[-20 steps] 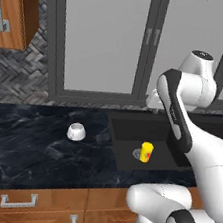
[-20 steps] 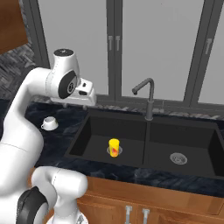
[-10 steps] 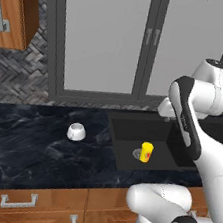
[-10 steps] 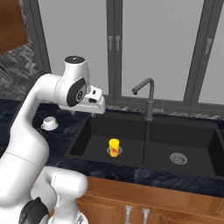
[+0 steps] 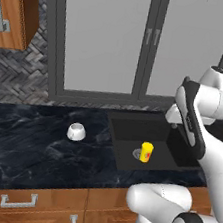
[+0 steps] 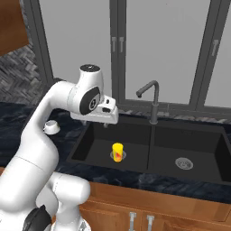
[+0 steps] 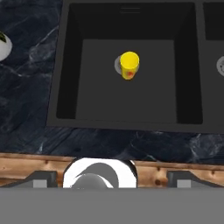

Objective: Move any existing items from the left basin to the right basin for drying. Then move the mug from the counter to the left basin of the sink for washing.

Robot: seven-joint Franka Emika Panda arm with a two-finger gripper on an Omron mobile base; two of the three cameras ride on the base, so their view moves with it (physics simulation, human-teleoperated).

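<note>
Even, flat rendered light, sharp throughout; the black sink [image 6: 153, 149] stays dim, with soft shadows inside it.

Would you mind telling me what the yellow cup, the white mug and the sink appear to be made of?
The yellow cup looks like smooth plastic: flat, saturated colour with a red mark, though the render leaves it open. The white mug seems glazed ceramic, judging by its glossy white surface. The sink looks like matte black composite or coated metal, with no glare on its walls; its drain is silvery, likely steel.
</note>
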